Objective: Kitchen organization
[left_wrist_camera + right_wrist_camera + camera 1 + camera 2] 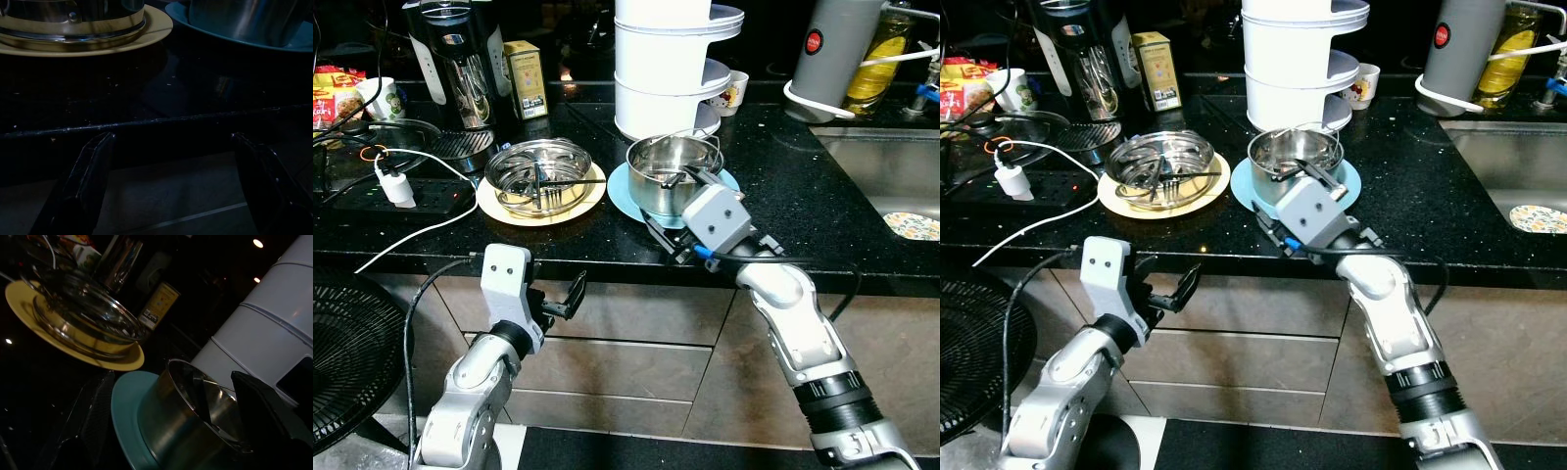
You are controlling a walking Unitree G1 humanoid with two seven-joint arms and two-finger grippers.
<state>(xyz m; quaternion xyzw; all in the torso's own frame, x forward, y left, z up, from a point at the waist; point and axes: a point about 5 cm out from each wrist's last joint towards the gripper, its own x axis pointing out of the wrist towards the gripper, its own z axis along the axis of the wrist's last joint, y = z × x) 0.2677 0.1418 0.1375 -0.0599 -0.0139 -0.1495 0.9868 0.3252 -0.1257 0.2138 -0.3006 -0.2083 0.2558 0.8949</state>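
Note:
A steel pot (668, 181) stands on a blue plate (625, 188) near the front of the black counter (783, 196). To its left, a shallow steel bowl (538, 174) holding cutlery rests on a yellow plate (499, 208). My right gripper (675, 204) is at the pot's near side and open. In the right wrist view its fingers (93, 416) stand wide apart, with the pot (190, 421) between and just beyond them. My left gripper (565, 297) hangs open below the counter edge, in front of the drawers. The left wrist view looks across at the yellow plate (98, 44).
A tall white stacked container (666, 69) stands right behind the pot. A coffee maker (460, 69), a yellow box (527, 78) and a power strip (401, 196) with cables fill the left. The sink (891, 176) and a grey flask (832, 49) are at the right. A black fan (352, 343) stands at the lower left.

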